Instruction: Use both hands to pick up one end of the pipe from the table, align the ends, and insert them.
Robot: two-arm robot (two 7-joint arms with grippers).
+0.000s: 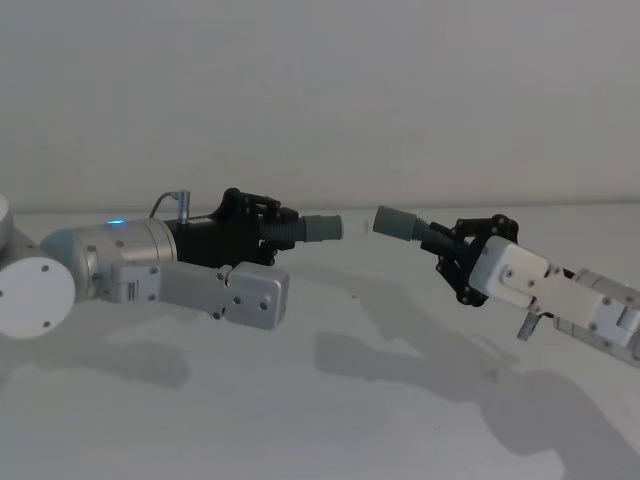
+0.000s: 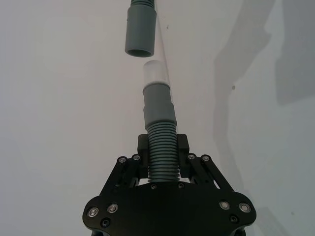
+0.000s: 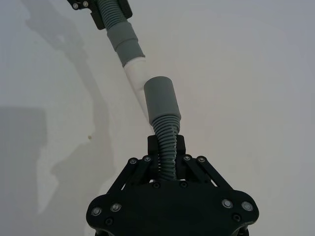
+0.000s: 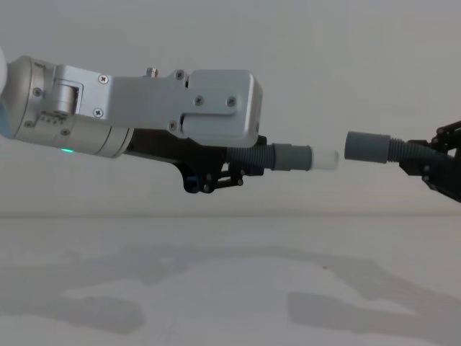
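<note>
Head view shows our white table across the lower frame. Above it at centre-left, our left gripper reaches sideways, clamped on a ribbed hose piece. At right, our right gripper clasps the other hose piece. Their cuffs face each other, just apart.

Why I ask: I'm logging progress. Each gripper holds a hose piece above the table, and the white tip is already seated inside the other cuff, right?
Not seated. The left gripper and right gripper each hold a hose piece in the air, but the chest view shows a gap between the white tip and the other cuff.
</note>
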